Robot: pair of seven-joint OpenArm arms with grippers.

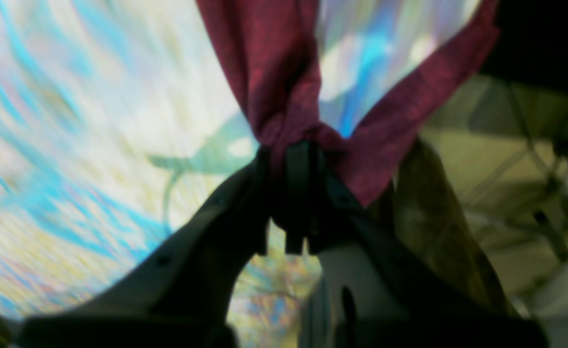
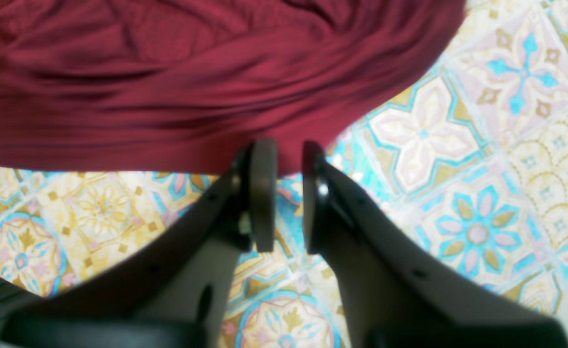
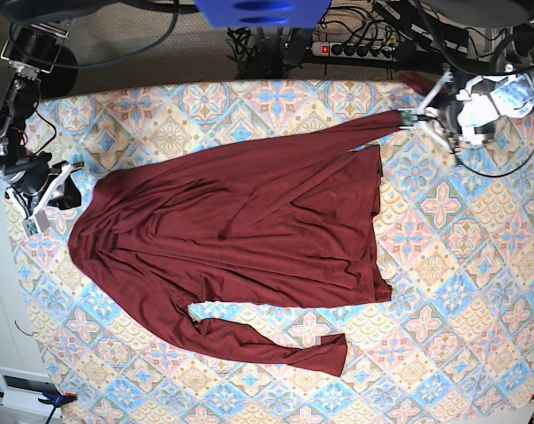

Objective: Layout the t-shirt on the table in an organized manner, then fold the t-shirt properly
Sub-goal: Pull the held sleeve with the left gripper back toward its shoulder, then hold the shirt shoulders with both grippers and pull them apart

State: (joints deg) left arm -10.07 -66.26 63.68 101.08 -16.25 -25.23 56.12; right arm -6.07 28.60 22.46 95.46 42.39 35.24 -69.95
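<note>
The left hand (image 1: 296,159) is pinched tight on a bunch of the t-shirt (image 3: 240,230), its arm reaching in from the far right corner. The right hand (image 2: 284,193) hovers high at the opposite edge, its fingers (image 2: 263,193) slightly parted, gripping nothing.

Plain dark maroon t-shirt (image 3: 240,230) on table (image 3: 479,291) cloth of pastel blue, pink, cream floral tiles.

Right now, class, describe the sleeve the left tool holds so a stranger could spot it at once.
Find the table with pastel tiles and the maroon shirt spread on it. One sleeve stretches taut to the left tool; the other lies loose along the table's near edge.
</note>
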